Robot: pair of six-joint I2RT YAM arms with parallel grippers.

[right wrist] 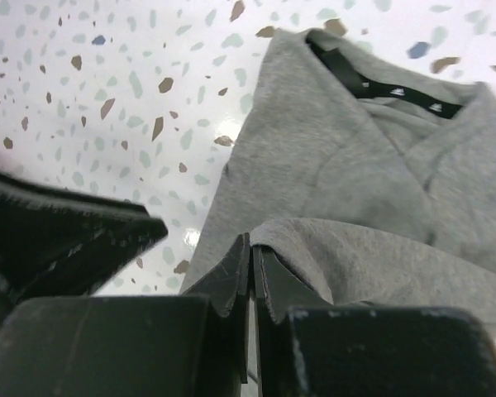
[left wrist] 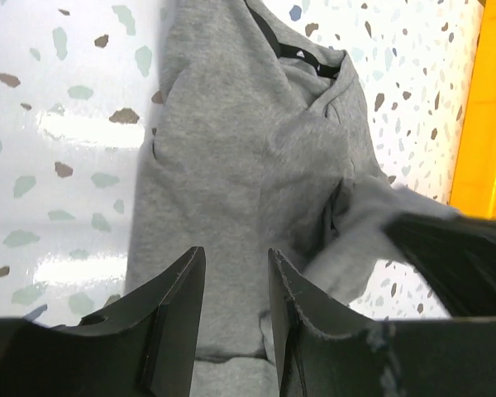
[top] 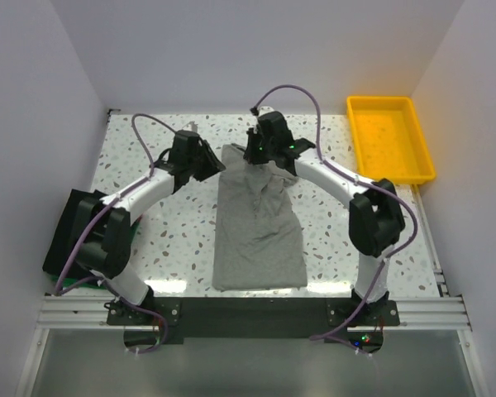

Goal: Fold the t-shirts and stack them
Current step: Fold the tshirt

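A heather-grey t-shirt (top: pixel 258 227) lies lengthwise down the middle of the table, its sides folded in and its black collar band (right wrist: pixel 384 87) at the far end. My right gripper (top: pixel 257 155) is shut on a fold of this shirt's fabric (right wrist: pixel 372 248) near the collar; the cloth drapes over its right finger. My left gripper (top: pixel 212 165) hovers at the shirt's far left corner, open, with grey cloth (left wrist: pixel 231 165) below the gap and nothing pinched. A folded black t-shirt (top: pixel 73 227) lies at the left edge, with a sliver of a green one (top: pixel 135 234) beside it.
A yellow plastic tray (top: pixel 390 136) stands at the back right, and its wall (left wrist: pixel 484 124) also shows in the left wrist view. White walls close in the table on three sides. Speckled tabletop (top: pixel 339 231) shows on both sides of the grey shirt.
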